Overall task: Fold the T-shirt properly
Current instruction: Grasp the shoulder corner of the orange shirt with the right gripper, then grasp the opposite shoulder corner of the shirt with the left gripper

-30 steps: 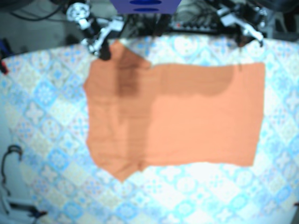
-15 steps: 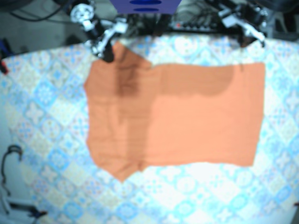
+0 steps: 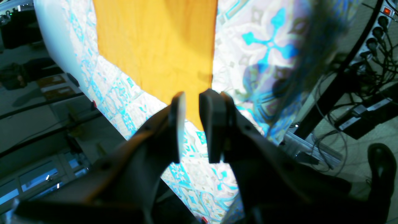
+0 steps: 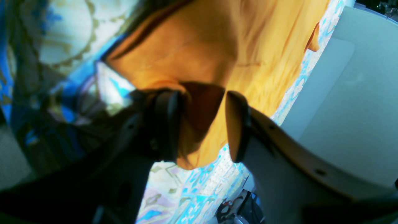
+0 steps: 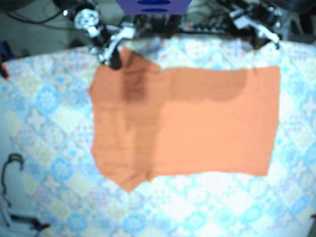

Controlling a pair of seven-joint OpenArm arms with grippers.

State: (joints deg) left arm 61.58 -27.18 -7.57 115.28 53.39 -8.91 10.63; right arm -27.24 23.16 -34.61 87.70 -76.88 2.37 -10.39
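T-shirt (image 5: 197, 128), prob. flat, on tbl (image 5: 44, 103)

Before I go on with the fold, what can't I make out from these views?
1. Base view: everything is blurred, so the T-shirt shows no collar, seams or hem detail.
2. Right wrist view: dark shadow between the open jaws of the right gripper hides whether they touch the shirt.
3. Left wrist view: the left gripper partly covers the shirt's corner, and the frame edges cut off the rest.

In the base view, the right hand (image 4: 202, 124) hangs at 11 o'clock, fingers spread well apart. The left hand (image 3: 194, 127) is at 1 o'clock, its fingers parted by a narrow gap.
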